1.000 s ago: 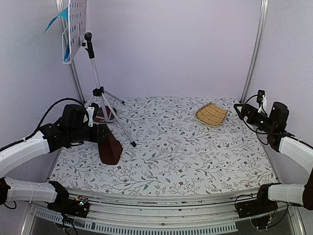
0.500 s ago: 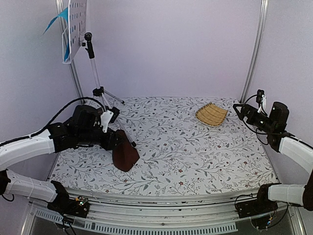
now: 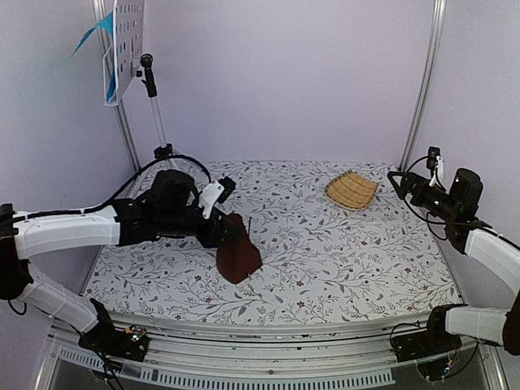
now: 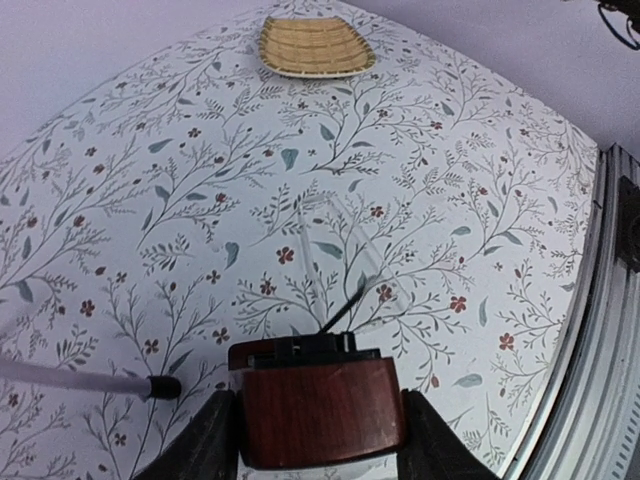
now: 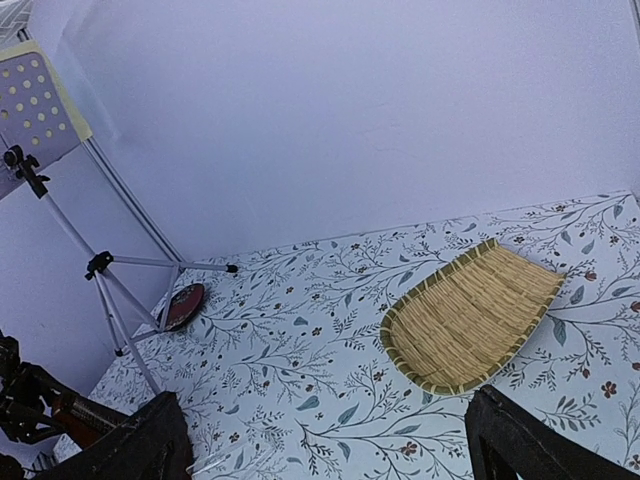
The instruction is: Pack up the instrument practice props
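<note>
Leftmost, the music stand (image 3: pixel 154 106) rises in the back left corner of the desk (image 3: pixel 341 260), its white perforated panel (image 3: pixel 128 41) high against the wall with blue music sheets (image 3: pixel 93 34) sticking out from its left edge; the lower tripod legs are mostly hidden behind the left arm in the top view. The right wrist view shows those legs spread on the floral cloth, with a small dark red round thing (image 5: pixel 183 305) lying just beside them; what it is cannot be told. Next comes the left hand (image 3: pixel 226 236), reaching out over the front-middle part of the desk with its fingers (image 4: pixel 205 450) closed on both sides of the dark brown metronome (image 3: pixel 238 258). The metronome is tilted, and its thin pendulum rod (image 4: pixel 345 310) pokes out of the top; whether its base touches the cloth cannot be told. In the left wrist view a black-tipped tripod foot (image 4: pixel 160 387) lies near the metronome's left side. Further right, a woven bamboo tray (image 3: pixel 352 189) sits on the back right part of the desk, well apart from the metronome and with nothing in it. Rightmost, the right hand (image 3: pixel 409 184) hovers above the desk's right edge near the tray, its fingers (image 5: pixel 140 440) spread wide with nothing between them.
</note>
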Robot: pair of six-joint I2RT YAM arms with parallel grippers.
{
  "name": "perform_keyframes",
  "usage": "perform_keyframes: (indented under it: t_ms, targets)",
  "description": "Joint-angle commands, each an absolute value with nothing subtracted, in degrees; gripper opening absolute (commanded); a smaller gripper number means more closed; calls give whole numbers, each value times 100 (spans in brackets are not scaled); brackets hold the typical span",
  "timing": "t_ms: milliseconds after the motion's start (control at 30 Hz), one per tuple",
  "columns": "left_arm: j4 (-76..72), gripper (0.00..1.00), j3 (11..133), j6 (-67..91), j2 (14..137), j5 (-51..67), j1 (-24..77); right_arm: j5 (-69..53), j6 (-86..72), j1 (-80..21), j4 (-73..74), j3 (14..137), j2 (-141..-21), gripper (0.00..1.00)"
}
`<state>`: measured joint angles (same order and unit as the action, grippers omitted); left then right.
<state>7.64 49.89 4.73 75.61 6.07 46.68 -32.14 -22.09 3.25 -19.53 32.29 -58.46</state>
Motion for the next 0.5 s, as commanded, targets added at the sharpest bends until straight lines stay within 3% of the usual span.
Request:
perform_keyframes:
  t_ms: [0,133,333,400,467]
  targets:
    - [289,27,5461,-82,8154,833,4895,-3328,-2095,290,-2004,3203,-5645,99]
    - [252,36,5786,-296,8578,787,4972,-3358,-2092,281,-1982,3212,-5631,99]
    - [65,76,5822,-305,8625,626,4983,-3411,-2102,184,-1878,3362,-5819,99]
    - [-38,82,5705,-205,8418,482,4990,-3355,-2088,1,-1767,3485,-5984,100]
    - [-263,87,5400,53,8096,106,4956,-3391,-2055,-288,-1560,3651,-6210,94]
